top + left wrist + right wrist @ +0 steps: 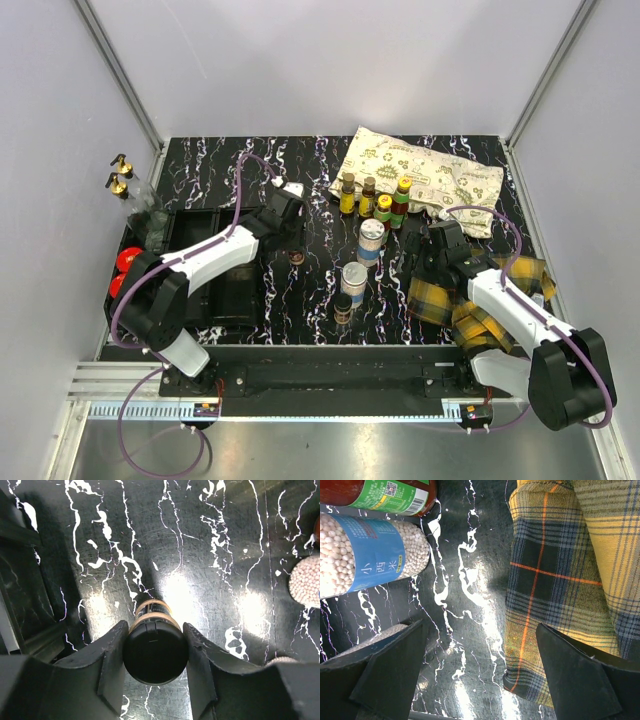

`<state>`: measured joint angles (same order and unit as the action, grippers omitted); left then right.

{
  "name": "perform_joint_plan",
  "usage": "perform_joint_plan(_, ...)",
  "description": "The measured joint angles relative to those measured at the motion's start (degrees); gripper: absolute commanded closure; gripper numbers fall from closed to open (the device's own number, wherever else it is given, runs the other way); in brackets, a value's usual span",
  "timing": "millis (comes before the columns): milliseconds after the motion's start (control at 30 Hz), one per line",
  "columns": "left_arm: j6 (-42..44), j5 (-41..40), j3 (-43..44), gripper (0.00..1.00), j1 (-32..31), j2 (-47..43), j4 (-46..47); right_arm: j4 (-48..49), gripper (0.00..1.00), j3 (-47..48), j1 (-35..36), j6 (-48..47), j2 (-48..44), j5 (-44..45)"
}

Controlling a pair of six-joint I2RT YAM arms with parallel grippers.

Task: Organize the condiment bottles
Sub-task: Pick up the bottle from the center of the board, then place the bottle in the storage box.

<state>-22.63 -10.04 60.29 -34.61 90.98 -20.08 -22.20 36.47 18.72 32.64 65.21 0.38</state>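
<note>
While pale walls (300, 60) ring marbled table (210, 555) | left end effector (155, 627) clamps bottle (156, 655) | right end effector (479, 626) apart

Four sauce bottles (402, 200) are stood upright at 12 o'clock of two silver-lidded shakers (371, 240). A black-capped tiny dark bottle (155, 652) is found upright at their 9 o'clock, a second dark bottle (342, 307) at 6 o'clock.

Only the black cap and a sliver of tan label show on the small dark bottle (156, 655) pinched in the left claw (155, 628); its body is hidden. A bead-filled shaker (305, 582) is cut by that view's right edge. At the right wrist, the blue-labelled shaker (370, 555) runs off the left edge, the green-labelled sauce bottle (380, 492) off the top.
</note>
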Motion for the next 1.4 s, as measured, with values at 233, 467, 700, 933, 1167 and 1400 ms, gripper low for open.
perform_joint_plan(233, 0.11, -0.15, 0.13, 1.00, 0.00, 0.00, -0.44, 0.02, 0.01, 0.00, 0.00, 0.00, 0.00, 0.02)
perform_joint_plan(467, 0.74, -1.20, 1.77, 1.00, 0.00, -1.55, -5.20, 0.04, 0.01, -0.07, 0.00, 0.07, 0.00, 0.02)
perform_joint_plan(700, 2.62, -4.68, 5.86, 1.00, 0.09, -9.25, -10.27, 0.07, 0.01, -0.15, 0.00, 0.15, 0.00, 0.02)
perform_joint_plan(933, 3.98, -6.34, 7.32, 1.00, 4.22, -18.21, -13.29, 0.46, 0.01, -0.15, 0.00, 0.15, 0.00, 0.02)
perform_joint_plan(1167, 3.39, -5.40, 7.10, 1.00, 17.86, -23.71, -15.54, 0.61, 0.01, -0.17, 0.00, 0.15, 0.00, 0.00)
perform_joint_plan(1400, 1.95, -5.79, 6.40, 1.00, 28.17, -24.44, -16.50, 1.36, 0.01, -0.17, 0.00, 0.15, 0.02, -0.02)
